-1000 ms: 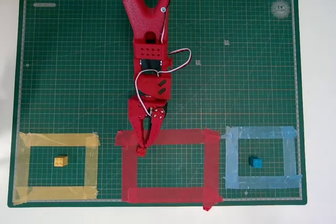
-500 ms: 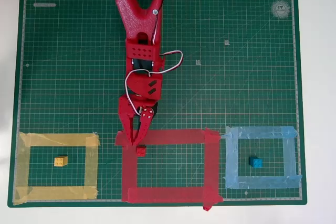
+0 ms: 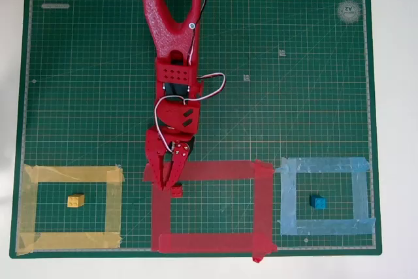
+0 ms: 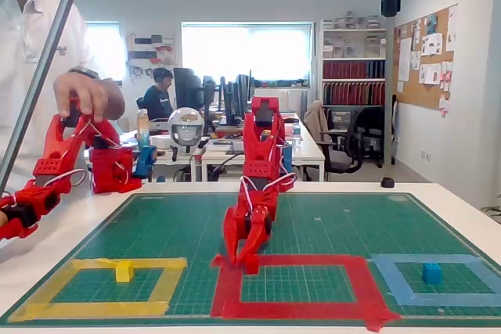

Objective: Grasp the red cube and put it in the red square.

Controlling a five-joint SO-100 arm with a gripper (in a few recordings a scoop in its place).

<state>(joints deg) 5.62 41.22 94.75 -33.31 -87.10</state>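
The red cube (image 3: 176, 191) lies at the top left inside corner of the red square (image 3: 264, 204), against the edge of its left tape strip. My red gripper (image 3: 170, 184) points down over that corner. Its fingertips are just above and left of the cube, closed together, and hold nothing. In the fixed view the gripper (image 4: 247, 262) reaches down to the mat at the far left corner of the red square (image 4: 313, 308). The red cube (image 4: 252, 265) sits right at its tips there, hard to tell apart from the red fingers.
A yellow block (image 3: 76, 200) sits inside a yellow tape frame (image 3: 114, 204) on the left. A blue block (image 3: 318, 202) sits inside a light blue frame (image 3: 360, 197) on the right. All lie on a green cutting mat (image 3: 294, 96).
One second ago the gripper was right by the red cube at this corner. It moved slightly left, and has now come slightly down. The cube lies a little lower.
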